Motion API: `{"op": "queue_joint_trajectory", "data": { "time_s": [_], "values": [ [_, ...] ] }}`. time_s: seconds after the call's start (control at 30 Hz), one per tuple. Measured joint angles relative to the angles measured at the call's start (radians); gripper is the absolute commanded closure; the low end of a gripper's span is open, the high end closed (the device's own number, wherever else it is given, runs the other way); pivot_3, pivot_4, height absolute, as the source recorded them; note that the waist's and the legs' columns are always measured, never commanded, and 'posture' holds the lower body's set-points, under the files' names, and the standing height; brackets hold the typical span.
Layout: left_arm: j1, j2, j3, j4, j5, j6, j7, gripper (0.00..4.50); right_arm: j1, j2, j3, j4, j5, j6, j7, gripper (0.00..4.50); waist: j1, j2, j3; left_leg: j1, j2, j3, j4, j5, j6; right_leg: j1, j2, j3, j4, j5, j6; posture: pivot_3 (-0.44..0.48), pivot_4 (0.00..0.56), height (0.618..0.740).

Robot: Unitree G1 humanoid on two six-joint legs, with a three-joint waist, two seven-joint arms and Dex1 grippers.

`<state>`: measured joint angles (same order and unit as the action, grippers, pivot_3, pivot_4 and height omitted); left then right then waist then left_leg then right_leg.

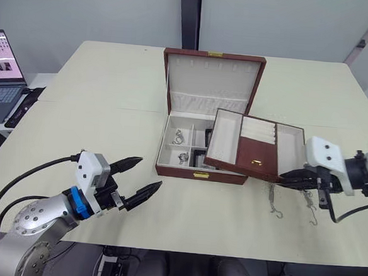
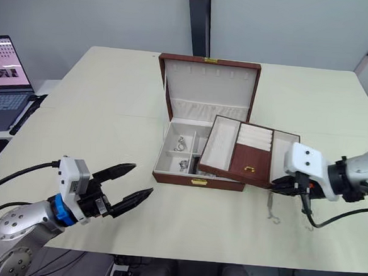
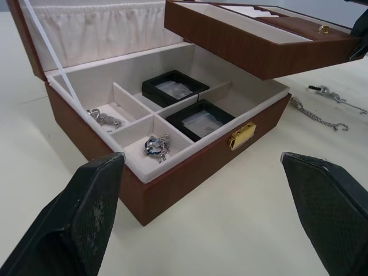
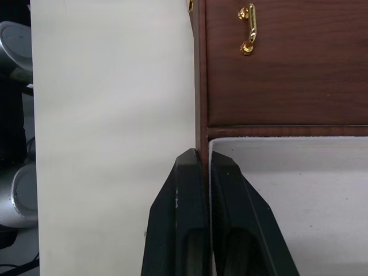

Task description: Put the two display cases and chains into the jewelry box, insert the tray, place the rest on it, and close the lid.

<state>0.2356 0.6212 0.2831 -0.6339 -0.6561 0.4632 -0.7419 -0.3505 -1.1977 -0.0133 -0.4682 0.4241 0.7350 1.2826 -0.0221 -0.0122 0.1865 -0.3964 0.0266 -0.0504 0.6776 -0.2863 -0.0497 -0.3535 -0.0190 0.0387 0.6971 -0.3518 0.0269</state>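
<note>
While the left hand (image 1: 137, 178) gapes empty, the right hand (image 4: 204, 167) pinches the tray's (image 1: 257, 154) wall.

No text, label, brand or number can be read anywhere. The laptop (image 1: 0, 74) screen at the left edge of the frame shows content too small to read.

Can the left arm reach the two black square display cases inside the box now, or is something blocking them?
Probably not from above: the reddish-brown tray, held by the right end effector, hangs over the black square display cases. The left end effector is open.
</note>
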Motion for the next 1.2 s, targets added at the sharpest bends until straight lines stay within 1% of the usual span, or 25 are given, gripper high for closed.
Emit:
{"op": "queue_joint_trajectory", "data": {
  "time_s": [0.03,0.07,0.1,0.17,0.27,0.33,0.4,0.47,0.63,0.77,1.0,1.2],
  "values": [
    [0.0,0.0,0.0,0.0,0.0,-0.002,0.005,0.0,-0.005,0.0,0.005,0.0,0.0,0.003,-0.003,4.48,0.001,0.0,0.0,0.0,0.0,0.0,0.0,0.0,0.0,0.0,0.0,0.0,0.0,0.0,0.0,0.0,0.15,0.74],
    [0.035,-0.009,0.019,-0.014,0.001,-0.011,0.019,0.0,-0.054,0.02,0.045,0.006,-0.011,0.015,-0.01,4.48,-0.001,-0.001,0.0,0.0,0.0,0.001,0.0,0.0,0.0,0.0,0.0,0.001,0.0,0.0,0.0,0.0,0.15,0.74],
    [0.089,-0.039,0.04,-0.045,0.004,-0.019,0.043,0.0,-0.12,0.066,0.098,0.008,-0.032,0.024,-0.027,4.48,-0.017,-0.002,0.0,0.002,0.001,0.002,0.0,0.0,0.0,0.0,0.0,0.003,-0.001,0.0,0.0,0.0,0.15,0.74],
    [0.187,-0.1,0.045,-0.111,0.012,-0.034,0.089,0.0,-0.235,0.159,0.219,0.024,-0.092,0.021,-0.055,4.48,-0.038,-0.003,0.0,0.005,0.001,0.002,-0.001,-0.001,0.002,0.0,0.001,0.005,0.0,0.001,-0.001,0.0,0.15,0.74],
    [0.259,-0.129,0.062,-0.175,0.017,-0.048,0.13,0.0,-0.296,0.219,0.335,0.075,-0.151,0.004,-0.062,4.48,-0.022,-0.003,0.001,0.003,0.001,-0.003,-0.001,-0.001,0.002,0.0,0.002,0.002,0.0,0.001,-0.001,0.0,0.15,0.74],
    [0.29,-0.142,0.074,-0.197,0.019,-0.056,0.154,0.0,-0.333,0.264,0.381,0.121,-0.178,-0.011,-0.063,4.48,-0.008,-0.003,0.001,0.003,0.0,-0.002,0.0,-0.001,0.002,0.0,0.001,0.002,0.0,0.001,-0.001,0.0,0.15,0.74],
    [0.308,-0.148,0.076,-0.211,0.022,-0.057,0.175,0.0,-0.368,0.304,0.404,0.15,-0.198,-0.038,-0.061,4.48,-0.004,-0.003,0.001,0.002,-0.001,-0.002,0.0,-0.001,0.002,0.0,0.0,0.002,0.0,0.001,-0.001,0.0,0.15,0.74],
    [0.312,-0.152,0.076,-0.231,0.022,-0.057,0.192,0.0,-0.389,0.321,0.418,0.17,-0.209,-0.062,-0.055,4.48,-0.002,-0.003,0.001,0.001,-0.001,-0.003,0.0,-0.001,0.002,0.0,0.0,0.002,-0.001,0.001,-0.001,0.0,0.15,0.74],
    [0.321,-0.155,0.076,-0.286,0.016,-0.051,0.248,0.0,-0.403,0.357,0.444,0.244,-0.247,-0.109,-0.036,4.48,-0.005,-0.003,0.001,0.002,-0.001,-0.003,0.0,-0.001,0.002,0.0,0.0,0.002,0.0,0.001,-0.001,0.0,0.15,0.74],
    [0.319,-0.146,0.076,-0.309,-0.002,-0.033,0.28,0.0,-0.418,0.386,0.449,0.263,-0.27,-0.118,-0.024,4.48,-0.007,-0.003,0.001,0.002,0.0,-0.003,0.0,-0.001,0.002,0.0,0.001,0.002,0.0,0.001,-0.001,0.0,0.15,0.74],
    [0.303,-0.132,0.076,-0.31,-0.015,-0.016,0.302,0.0,-0.423,0.399,0.45,0.254,-0.289,-0.084,-0.021,4.48,-0.008,-0.003,0.0,0.003,0.0,-0.003,0.0,-0.001,0.002,0.0,0.001,0.002,0.0,0.001,-0.001,0.0,0.15,0.74],
    [0.302,-0.134,0.069,-0.309,-0.008,-0.017,0.298,0.0,-0.424,0.41,0.454,0.204,-0.309,0.011,-0.05,4.48,-0.008,-0.003,0.0,0.003,0.0,-0.003,-0.001,-0.001,0.002,0.0,0.001,0.002,0.0,0.001,-0.001,0.0,0.15,0.74]
  ]
}}
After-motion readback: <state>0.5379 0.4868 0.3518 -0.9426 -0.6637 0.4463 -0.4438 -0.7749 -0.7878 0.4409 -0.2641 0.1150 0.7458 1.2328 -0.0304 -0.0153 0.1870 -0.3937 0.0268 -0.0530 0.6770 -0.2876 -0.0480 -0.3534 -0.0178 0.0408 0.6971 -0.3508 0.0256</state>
